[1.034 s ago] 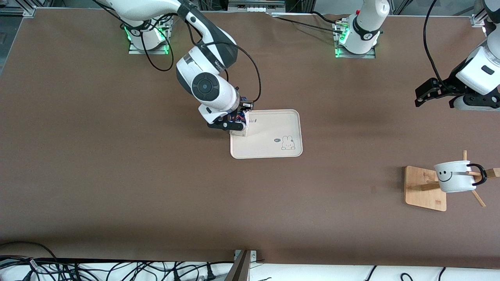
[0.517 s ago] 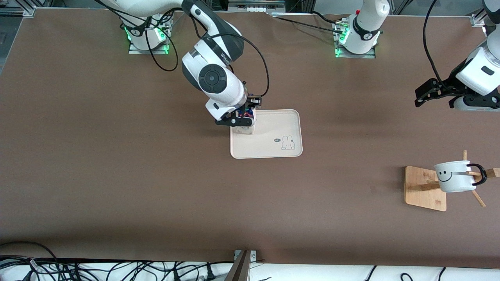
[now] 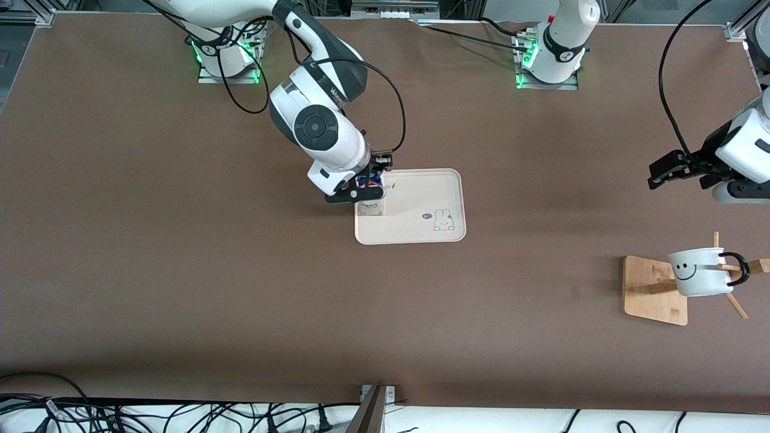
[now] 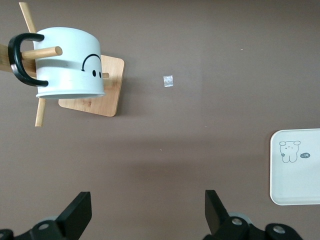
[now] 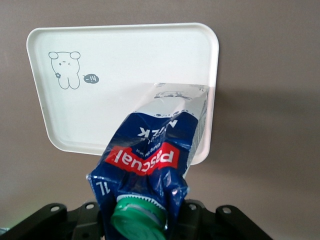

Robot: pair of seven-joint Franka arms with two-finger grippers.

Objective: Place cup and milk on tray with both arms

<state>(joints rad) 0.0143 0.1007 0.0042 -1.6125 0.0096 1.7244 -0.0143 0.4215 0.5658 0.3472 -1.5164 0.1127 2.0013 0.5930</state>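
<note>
My right gripper is shut on the milk, a blue and white carton with a green cap. It holds the carton tilted, with its lower end over the edge of the cream tray toward the right arm's end. I cannot tell if the carton touches the tray. In the right wrist view the milk lies across the tray. The white smiley cup hangs on a wooden rack. My left gripper is open and empty above the bare table near the cup.
The rack's wooden base and pegs stand near the left arm's end of the table. A small pale scrap lies on the brown table between rack and tray. Cables lie along the table edge nearest the front camera.
My right gripper swung the milk a little over the tray, then back toward the tray's edge. My left gripper has shifted toward the cup rack.
</note>
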